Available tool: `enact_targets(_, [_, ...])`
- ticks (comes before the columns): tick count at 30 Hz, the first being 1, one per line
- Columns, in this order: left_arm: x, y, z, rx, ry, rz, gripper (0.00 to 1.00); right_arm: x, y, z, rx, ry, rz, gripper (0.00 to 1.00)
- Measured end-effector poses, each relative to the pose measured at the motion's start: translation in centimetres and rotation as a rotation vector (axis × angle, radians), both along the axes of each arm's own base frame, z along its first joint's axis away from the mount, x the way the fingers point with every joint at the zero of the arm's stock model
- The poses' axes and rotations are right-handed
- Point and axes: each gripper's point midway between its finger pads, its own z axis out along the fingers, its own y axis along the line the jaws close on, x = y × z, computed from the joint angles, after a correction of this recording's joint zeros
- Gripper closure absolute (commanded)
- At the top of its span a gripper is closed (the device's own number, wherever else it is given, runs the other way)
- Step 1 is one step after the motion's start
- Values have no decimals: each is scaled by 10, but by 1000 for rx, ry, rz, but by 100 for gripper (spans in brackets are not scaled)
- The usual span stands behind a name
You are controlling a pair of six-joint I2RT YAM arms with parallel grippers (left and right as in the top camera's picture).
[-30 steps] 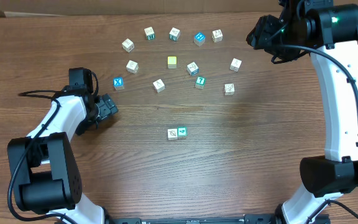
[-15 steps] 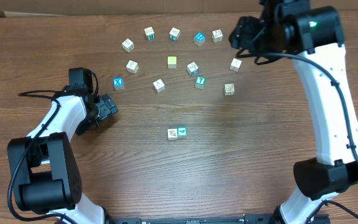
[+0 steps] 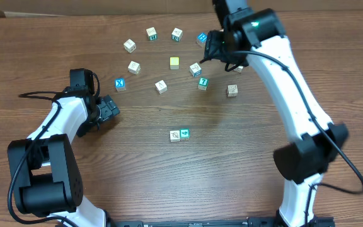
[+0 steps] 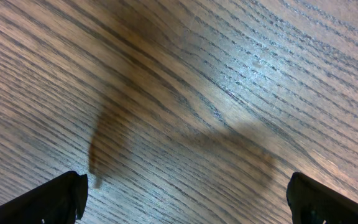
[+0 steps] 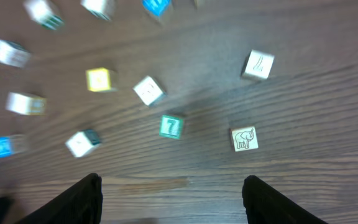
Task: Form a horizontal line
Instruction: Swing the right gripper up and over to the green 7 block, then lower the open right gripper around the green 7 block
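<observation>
Two small cubes stand side by side in a short row at mid-table, one white-faced [image 3: 175, 135] and one teal-faced [image 3: 184, 133]. The teal cube marked 7 [image 3: 203, 82] [image 5: 171, 126] lies loose among the scattered cubes farther back. My right gripper [image 3: 212, 49] [image 5: 173, 199] hangs open and empty above that cluster, with the 7 cube just ahead of its fingers in the right wrist view. At the left, my left gripper [image 3: 109, 108] [image 4: 188, 196] is wide open over bare wood, holding nothing.
Loose cubes lie across the back of the table: a pale-yellow cube [image 3: 174, 62] [image 5: 98, 79], a blue X cube [image 3: 120, 84], a white cube [image 3: 195, 69] [image 5: 148, 90], an elephant cube [image 3: 232, 90] [image 5: 244, 139] and several more. The right arm's shadow falls near them.
My right arm has swung left from the far right edge to above the cube cluster, and its jaws have opened a little wider. The left arm and all cubes have stayed put.
</observation>
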Motion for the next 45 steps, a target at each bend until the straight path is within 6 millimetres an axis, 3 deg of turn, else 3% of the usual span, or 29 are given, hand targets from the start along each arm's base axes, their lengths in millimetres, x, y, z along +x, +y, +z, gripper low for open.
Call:
enact_targets(7, [0, 0, 0, 0, 0, 0, 0, 3, 2, -64, -50, 132, -6, 30])
enact_targets(17, [0, 0, 0, 0, 0, 0, 1, 10, 16, -113, -21, 207, -2, 30])
enact_targets(21, [0, 0, 0, 0, 0, 0, 0, 14, 19, -122, -12, 209, -19, 30])
enact_targets(31, [0, 0, 0, 0, 0, 0, 0, 20, 35, -123, 8, 169, -22, 31])
enact_targets(36, [0, 0, 0, 0, 0, 0, 0, 17, 34, -140, -14, 171, -54, 31])
enact_targets(39, [0, 0, 0, 0, 0, 0, 1, 18, 33, -152, -18, 166, -65, 39])
enact_targets(45, [0, 0, 0, 0, 0, 0, 0, 18, 32, -166, -18, 160, -73, 42])
